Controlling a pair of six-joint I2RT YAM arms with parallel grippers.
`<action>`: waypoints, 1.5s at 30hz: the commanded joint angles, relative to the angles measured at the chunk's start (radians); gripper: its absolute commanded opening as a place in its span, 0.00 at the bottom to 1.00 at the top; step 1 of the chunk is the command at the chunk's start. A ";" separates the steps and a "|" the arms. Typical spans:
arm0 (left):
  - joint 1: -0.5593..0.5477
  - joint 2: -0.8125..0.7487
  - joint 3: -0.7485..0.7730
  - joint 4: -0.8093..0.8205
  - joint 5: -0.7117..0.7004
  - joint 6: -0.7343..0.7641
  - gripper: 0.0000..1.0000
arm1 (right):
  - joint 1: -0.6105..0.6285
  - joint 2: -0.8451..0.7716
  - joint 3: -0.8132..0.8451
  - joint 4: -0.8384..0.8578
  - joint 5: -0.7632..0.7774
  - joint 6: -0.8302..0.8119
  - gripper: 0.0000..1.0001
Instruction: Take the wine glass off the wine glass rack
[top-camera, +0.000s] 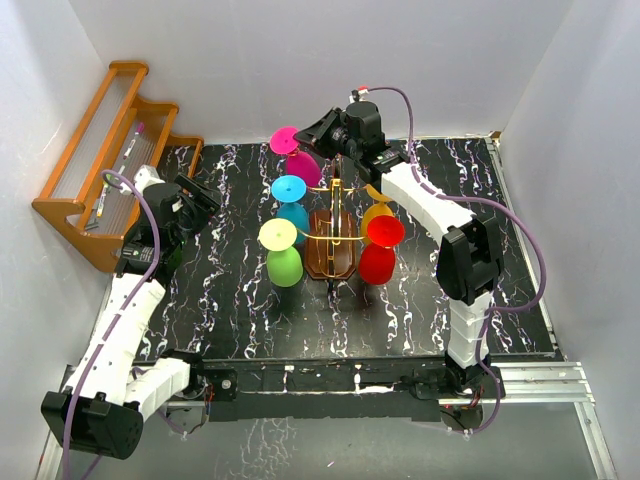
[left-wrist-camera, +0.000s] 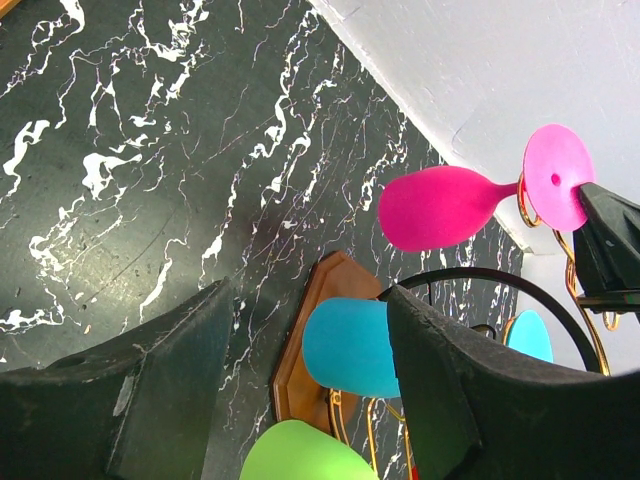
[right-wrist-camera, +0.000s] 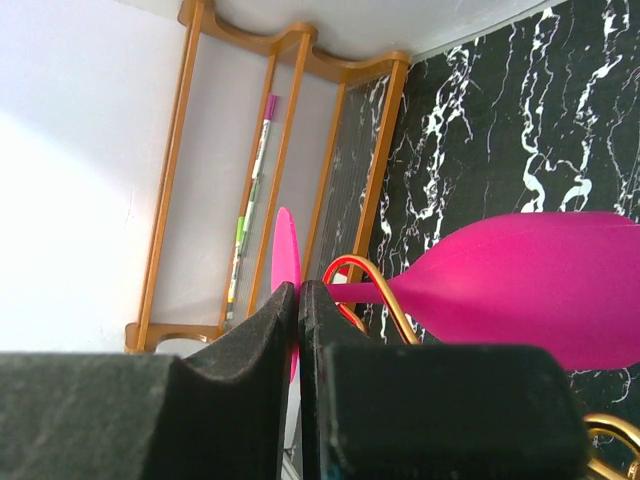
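The left gripper (left-wrist-camera: 310, 300) hangs over the black, white-veined marble tabletop (top-camera: 230, 300), to the left of the stand. Its jaws are moderately apart and hold nothing. Through the gap its wrist camera looks at the wine glass rack (top-camera: 332, 260), which has a reddish-brown octagonal wooden base, a thin gold wire post and curled arms.

Plastic glasses hang bowl-down from those arms. On the left side a green glass (top-camera: 285, 267) is nearest and a blue glass (top-camera: 293, 218) is behind it. On the right side a red glass (top-camera: 377, 264) has an orange glass (top-camera: 376, 212) beyond it.

Farthest back on the left, the magenta wine glass (right-wrist-camera: 520, 285) is on the rack, its stem lying in a gold hook. The right gripper (right-wrist-camera: 299, 295) reaches it from the right. Its fingers are pressed together, and the thin rim of the glass's pink foot runs into the seam between them, apparently pinched.

An orange-brown slatted wooden shelf (top-camera: 128, 70) leans against the far-left wall, with a marker pen (right-wrist-camera: 262, 160) on it.
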 joint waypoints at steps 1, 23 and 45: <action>-0.002 -0.008 0.034 -0.007 0.005 0.013 0.61 | -0.005 -0.030 0.029 0.077 0.058 -0.014 0.08; -0.001 0.010 0.039 0.003 0.026 0.010 0.60 | -0.021 -0.218 -0.119 0.070 0.024 -0.057 0.08; -0.001 0.033 0.159 0.073 0.162 0.067 0.61 | -0.018 -0.152 -0.047 0.029 -0.301 -0.094 0.08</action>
